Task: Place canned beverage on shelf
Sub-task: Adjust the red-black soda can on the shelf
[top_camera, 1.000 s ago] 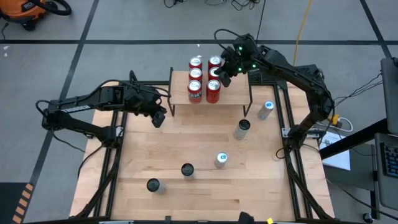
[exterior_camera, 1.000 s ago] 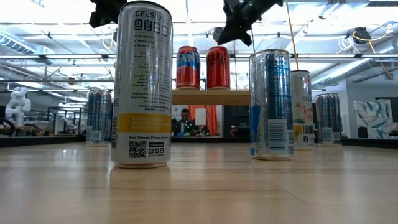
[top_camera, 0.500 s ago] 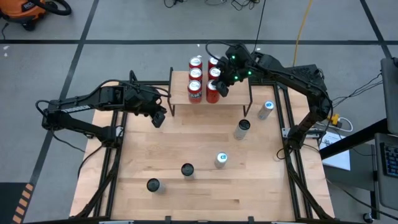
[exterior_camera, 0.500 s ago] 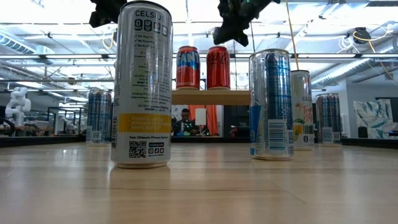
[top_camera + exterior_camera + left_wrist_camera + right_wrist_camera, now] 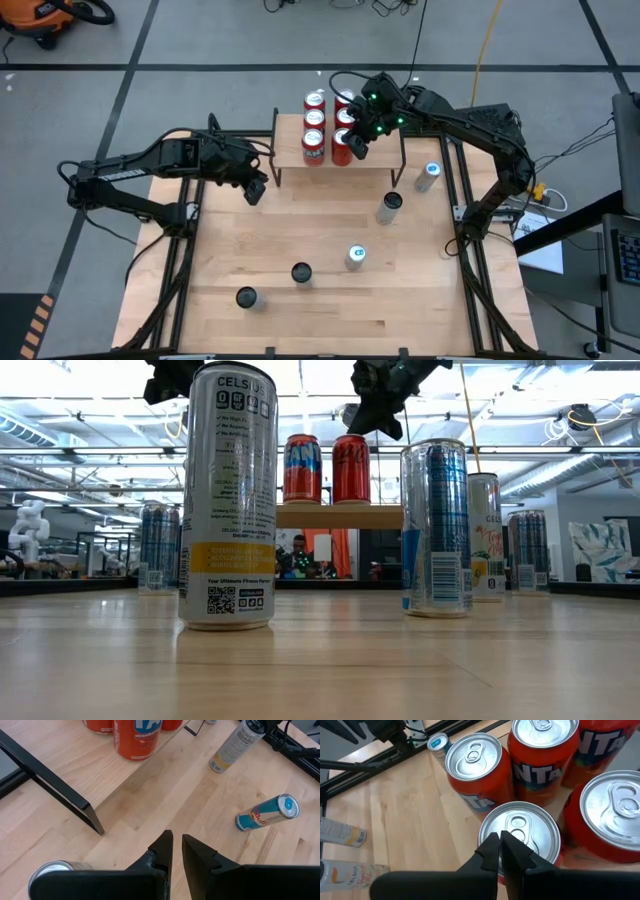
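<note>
The shelf (image 5: 290, 152) stands at the table's far edge and carries several red cans in two rows. My right gripper (image 5: 500, 840) is shut and hangs over the lid (image 5: 532, 827) of the near right can (image 5: 338, 153), its fingers slanting down from the far right. In the low view it (image 5: 368, 426) hangs just above the red cola can (image 5: 350, 468). My left gripper (image 5: 257, 192) waits left of the shelf above the table, fingers (image 5: 176, 836) almost together with nothing between them. My right gripper's shut fingertips (image 5: 492, 845) stand right over the lid of the near right can, close to its pull tab (image 5: 519, 824). Whether they touch the lid, I cannot tell. The can stands upright on the shelf.
Several slim cans stand loose on the tabletop: one (image 5: 391, 207) and a blue-topped one (image 5: 428, 176) right of the shelf, another blue-topped one (image 5: 356, 257) at mid-table, two dark-topped ones (image 5: 301, 272) (image 5: 246, 296) nearer. The shelf's right end is bare.
My right gripper has come from the shelf's far right corner toward the table's near side, sinking and tipping further down, and now hangs over the near right can. It has stayed shut. The cans have kept their places.
</note>
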Available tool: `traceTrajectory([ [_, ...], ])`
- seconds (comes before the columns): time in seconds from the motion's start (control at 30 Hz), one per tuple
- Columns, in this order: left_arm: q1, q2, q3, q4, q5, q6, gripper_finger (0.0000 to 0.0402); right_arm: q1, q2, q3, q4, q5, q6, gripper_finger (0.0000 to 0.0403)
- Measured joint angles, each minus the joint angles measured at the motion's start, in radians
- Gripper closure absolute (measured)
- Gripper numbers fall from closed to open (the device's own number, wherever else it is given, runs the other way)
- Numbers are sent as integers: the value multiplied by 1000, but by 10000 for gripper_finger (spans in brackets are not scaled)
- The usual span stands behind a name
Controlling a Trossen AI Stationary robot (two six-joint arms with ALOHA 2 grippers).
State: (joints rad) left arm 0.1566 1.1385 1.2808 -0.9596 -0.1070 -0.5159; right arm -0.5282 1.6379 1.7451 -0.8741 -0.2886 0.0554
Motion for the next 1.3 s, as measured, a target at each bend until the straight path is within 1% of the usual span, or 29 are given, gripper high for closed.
traceTrajectory([
  [1.3,0,0,0,0,7,-1,359,-14,-5,-2,-36,3,-22,403],
])
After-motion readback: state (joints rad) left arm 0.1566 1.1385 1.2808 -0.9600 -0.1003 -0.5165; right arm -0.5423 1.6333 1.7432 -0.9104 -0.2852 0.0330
